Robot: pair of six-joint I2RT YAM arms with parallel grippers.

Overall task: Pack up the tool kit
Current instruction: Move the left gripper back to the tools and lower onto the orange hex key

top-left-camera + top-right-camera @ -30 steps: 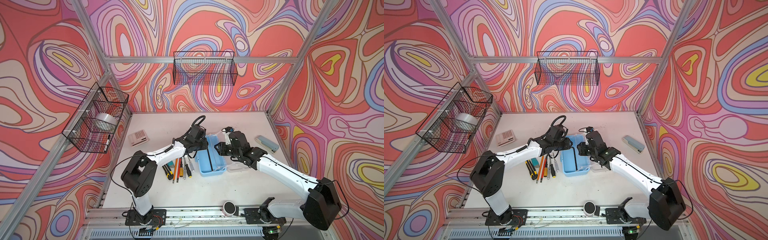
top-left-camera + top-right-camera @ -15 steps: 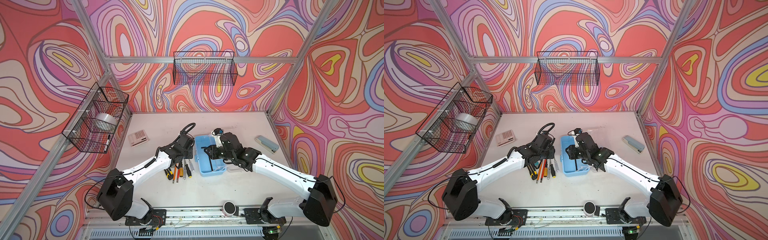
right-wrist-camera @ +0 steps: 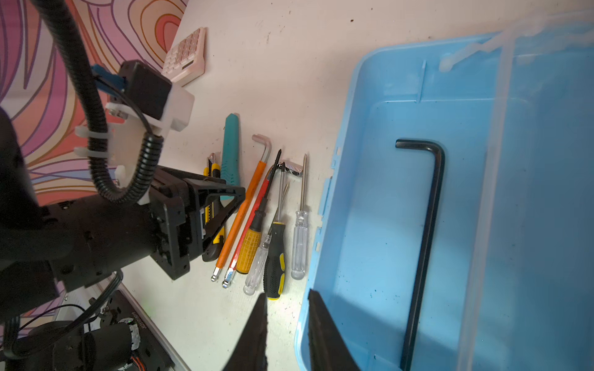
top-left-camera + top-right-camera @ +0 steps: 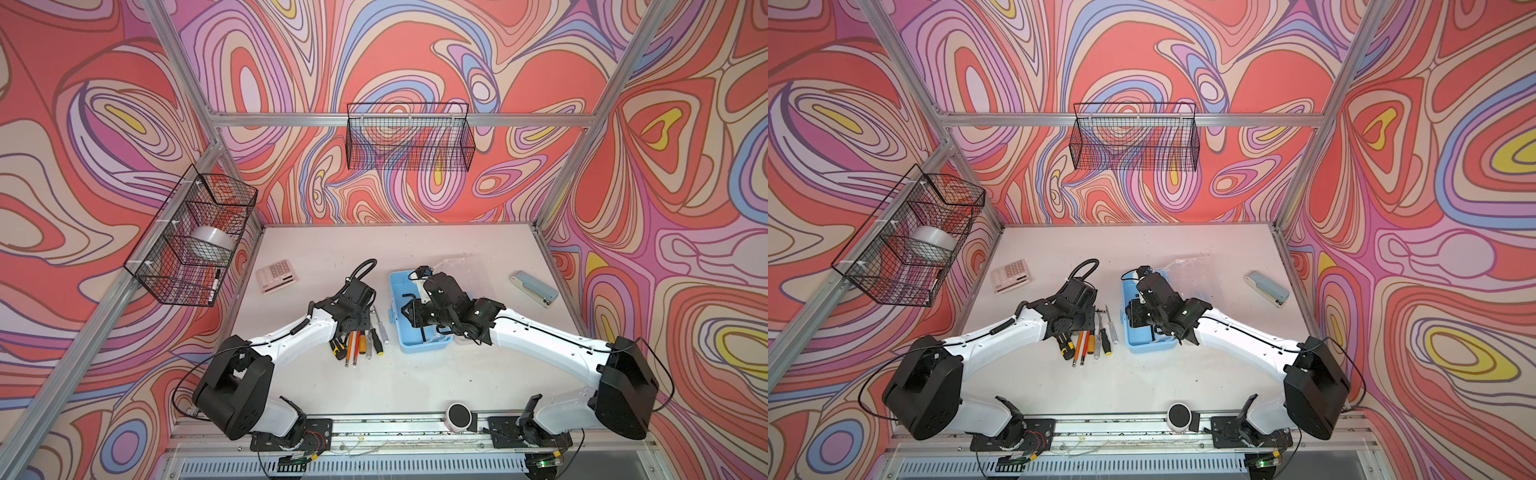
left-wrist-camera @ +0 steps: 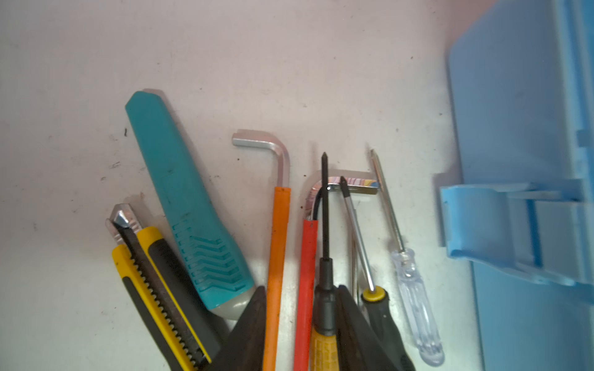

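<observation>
- the left end effector (image 5: pixel 301 287) hangs low over the row of loose tools just beside the case (image 3: pixel 363 208), on the left arm's side. its jaws stand apart astride the orange-sleeved hex key (image 5: pixel 280 241) and the red-sleeved hex key (image 5: pixel 308 257), with no pinch that i can see.
- the step looks like lifting one tool out of that row. the yellow-handled screwdriver (image 5: pixel 325 225) crosses the red key's bent end, so closing here could drag two or three tools up together. better to centre on one sleeve, close square to it and lift straight.
- the right end effector (image 3: pixel 287 292) hangs over the middle of the case's long wall facing the row, jaws narrow, one finger inside the wall and one outside. a strip of desk (image 3: pixel 305 64) shows between the outer finger and the wall, so i judge it not yet clamped. gripping that wall would steady the case for the drop.
- in the row, the clear-handled screwdriver (image 5: pixel 414 289) lies nearest the case. the teal cutter (image 5: pixel 186 199) and yellow-black cutter (image 5: pixel 154 273) lie farthest from it.
- inside the case lies only the black hex key (image 3: pixel 430 225), flat on the floor. the clear lid (image 3: pixel 496 160) is swung open on the side away from the row.
- well beyond the case, the side basket (image 4: pixel 166 224) holds a tape roll (image 4: pixel 210 243) and a marker (image 4: pixel 214 286). the back basket (image 4: pixel 409 141) shows nothing inside.
</observation>
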